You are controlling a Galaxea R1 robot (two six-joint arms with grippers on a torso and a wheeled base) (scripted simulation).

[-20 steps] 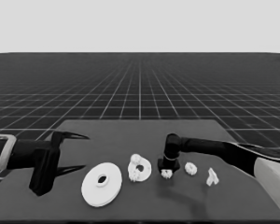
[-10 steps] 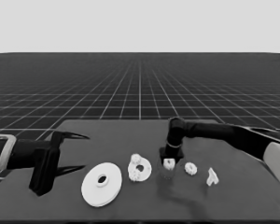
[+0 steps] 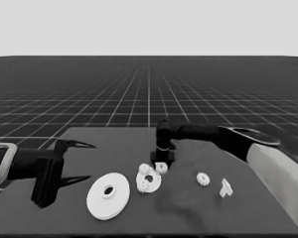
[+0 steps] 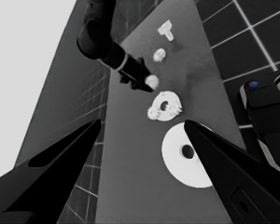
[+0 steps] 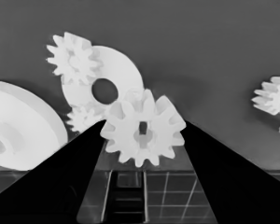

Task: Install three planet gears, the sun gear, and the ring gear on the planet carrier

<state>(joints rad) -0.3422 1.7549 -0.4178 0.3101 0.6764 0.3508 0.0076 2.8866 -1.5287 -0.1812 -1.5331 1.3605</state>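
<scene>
My right gripper (image 3: pixel 161 163) is shut on a planet gear (image 5: pixel 143 133) and holds it just above the table, close to the far right rim of the planet carrier, the smaller round part (image 3: pixel 153 181). Two planet gears (image 5: pixel 74 58) (image 5: pixel 84 119) sit on that part beside its hole. The ring gear, the larger round part (image 3: pixel 108 195), lies flat to its left. One more small gear (image 3: pixel 203 179) lies loose to the right. My left gripper (image 3: pixel 64 163) waits open over the table's left end, holding nothing.
A thin white piece (image 3: pixel 225 187) lies at the right, beyond the loose gear. The right arm's pale grey part (image 3: pixel 278 173) fills the lower right corner. Dark machinery with blue lights (image 4: pixel 266 116) shows past the table's edge in the left wrist view.
My right gripper has closed on a small gear at the table's middle right and carried it left, up to the smaller round part. The left arm has not moved.
</scene>
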